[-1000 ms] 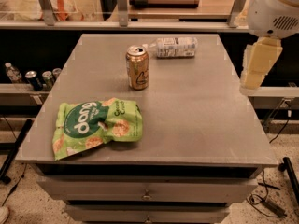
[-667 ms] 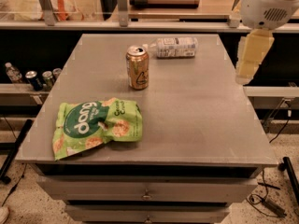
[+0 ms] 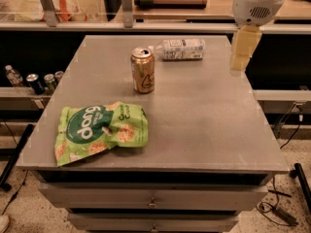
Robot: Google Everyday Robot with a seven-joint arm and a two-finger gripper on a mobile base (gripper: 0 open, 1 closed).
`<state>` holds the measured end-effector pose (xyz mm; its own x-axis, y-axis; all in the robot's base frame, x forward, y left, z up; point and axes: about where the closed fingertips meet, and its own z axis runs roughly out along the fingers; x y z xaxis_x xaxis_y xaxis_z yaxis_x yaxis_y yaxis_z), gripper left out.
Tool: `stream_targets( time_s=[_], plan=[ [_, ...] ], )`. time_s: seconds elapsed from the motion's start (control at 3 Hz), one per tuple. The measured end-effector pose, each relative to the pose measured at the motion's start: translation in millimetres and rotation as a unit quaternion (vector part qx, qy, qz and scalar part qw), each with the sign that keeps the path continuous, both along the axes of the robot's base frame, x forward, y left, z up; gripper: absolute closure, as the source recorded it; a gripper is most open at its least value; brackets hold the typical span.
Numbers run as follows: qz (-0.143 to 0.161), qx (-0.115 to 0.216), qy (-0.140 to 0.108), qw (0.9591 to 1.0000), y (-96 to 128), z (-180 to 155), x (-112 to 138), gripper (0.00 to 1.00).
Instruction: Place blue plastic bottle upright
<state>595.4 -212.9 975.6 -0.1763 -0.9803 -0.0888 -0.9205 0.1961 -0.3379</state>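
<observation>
The blue plastic bottle (image 3: 180, 49) lies on its side near the far edge of the grey table (image 3: 204, 125), its white cap pointing left toward the gold can. It is clear with a pale printed label. My gripper (image 3: 239, 57) hangs from the white arm at the upper right, over the table's right edge. It is to the right of the bottle and apart from it, and holds nothing that shows.
A gold drink can (image 3: 143, 70) stands upright just left and in front of the bottle. A green snack bag (image 3: 99, 131) lies at the front left. Dark cans and a tiny bottle (image 3: 34, 80) sit on a low shelf at the left.
My arm and gripper have moved left and farther back, from beside the table's right edge toward the bottle. The bottle, can and bag have not moved.
</observation>
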Motion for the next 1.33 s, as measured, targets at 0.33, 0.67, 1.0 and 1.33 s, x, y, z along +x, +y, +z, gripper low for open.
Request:
stream_targets(
  time_s=[0.33, 0.67, 1.0, 1.33],
  plan=[
    [0.006, 0.018, -0.014, 0.9997, 9.0, 3.4, 13.1, 0.0],
    [0.036, 0.026, -0.025, 0.9987, 30.2, 5.3, 41.2, 0.0],
    [0.057, 0.04, -0.031, 0.9971, 50.9, 2.6, 73.0, 0.0],
    [0.048, 0.047, -0.034, 0.9972, 64.5, -7.4, 100.5, 0.0]
  ],
)
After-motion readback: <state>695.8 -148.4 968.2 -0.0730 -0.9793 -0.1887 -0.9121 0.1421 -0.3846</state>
